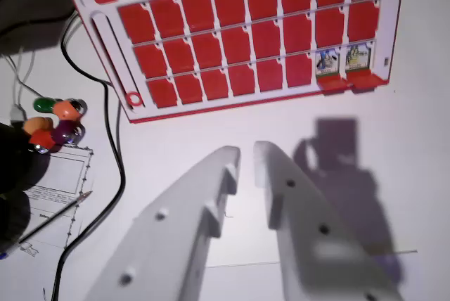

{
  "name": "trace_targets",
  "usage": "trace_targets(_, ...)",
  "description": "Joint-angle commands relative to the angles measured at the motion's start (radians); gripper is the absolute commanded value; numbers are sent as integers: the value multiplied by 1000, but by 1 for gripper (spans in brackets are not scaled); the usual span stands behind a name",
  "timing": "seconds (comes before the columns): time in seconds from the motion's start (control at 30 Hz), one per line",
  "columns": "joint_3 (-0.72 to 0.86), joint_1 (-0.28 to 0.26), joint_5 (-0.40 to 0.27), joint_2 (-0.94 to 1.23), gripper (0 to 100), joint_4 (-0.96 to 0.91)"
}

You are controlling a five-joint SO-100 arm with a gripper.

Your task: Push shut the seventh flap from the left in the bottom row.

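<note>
Red flaps, white pincer

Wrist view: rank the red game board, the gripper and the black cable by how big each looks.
1. Red game board, cut off at the top edge.
2. Gripper, which looks almost as large only because it sits closest to the camera; ranking against the board is unsure.
3. Black cable, thinnest.

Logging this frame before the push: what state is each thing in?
Seventh bottom-row flap: open, picture showing.
Eighth bottom-row flap: open too.
Other red flaps: shut.
Gripper: nearly closed, empty, short of the game board.
Black cable: loose on table.
</note>
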Motion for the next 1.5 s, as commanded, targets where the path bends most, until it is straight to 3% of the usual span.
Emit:
trace_targets(0.0,-101,15,2,-11,2,11)
trace_targets(0.77,-166,115,25,-301,2,57)
trace_targets(1.47,-353,202,51,-709,2,58)
